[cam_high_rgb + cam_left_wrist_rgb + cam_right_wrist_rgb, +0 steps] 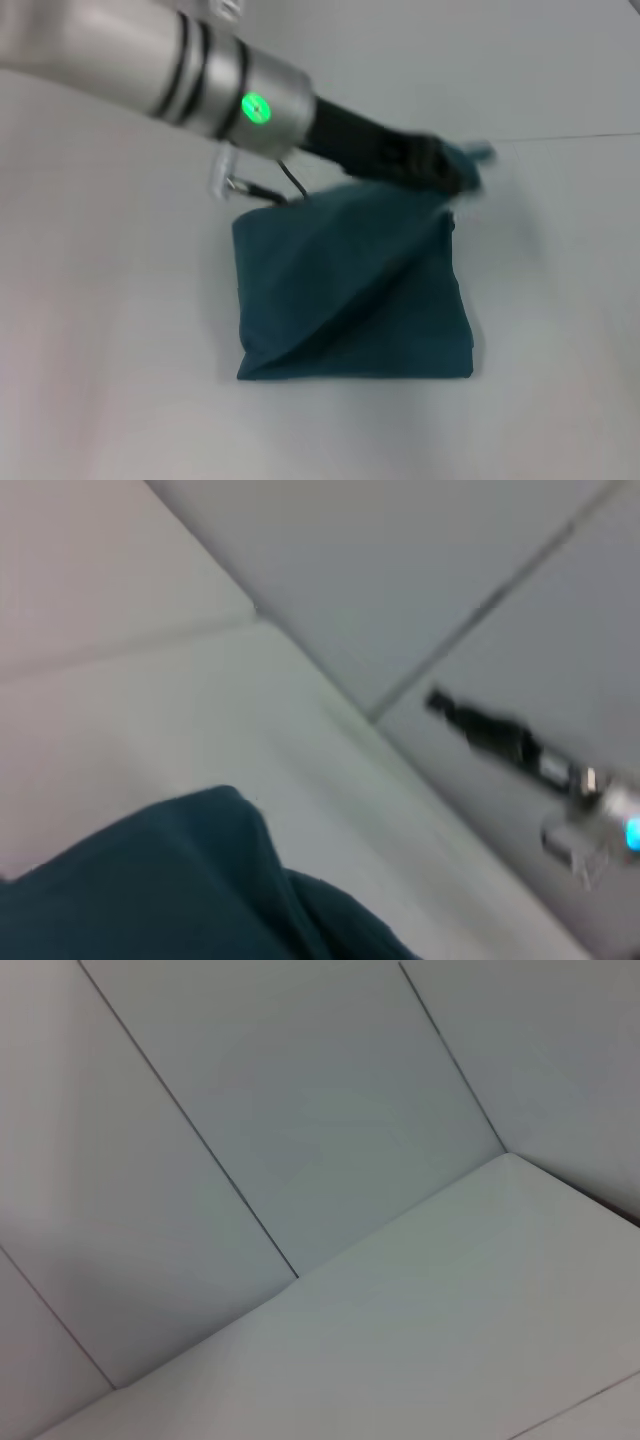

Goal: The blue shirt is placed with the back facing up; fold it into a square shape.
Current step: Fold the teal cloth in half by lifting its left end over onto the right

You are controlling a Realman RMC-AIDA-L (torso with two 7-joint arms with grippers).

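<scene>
the blue shirt (350,300) is lying on the white table (110,330), already gathered into a thick, roughly square bundle. its far right corner is being lifted, so a diagonal ridge is running across the top layer. the left gripper (455,165) is reaching across from the robot's left and is clamped on that raised corner, a tuft of cloth showing past its tip. in the left wrist view, a mound of the shirt (170,880) is filling the near part of the picture.

to do this fold well, the corner probably needs carrying low and evenly across the bundle, so the lower layers are not dragging or shifting, and the edges are lining up before release.

the right gripper is idle off to the side, showing at the right edge of the left wrist view; only 1 arm is working.
</scene>
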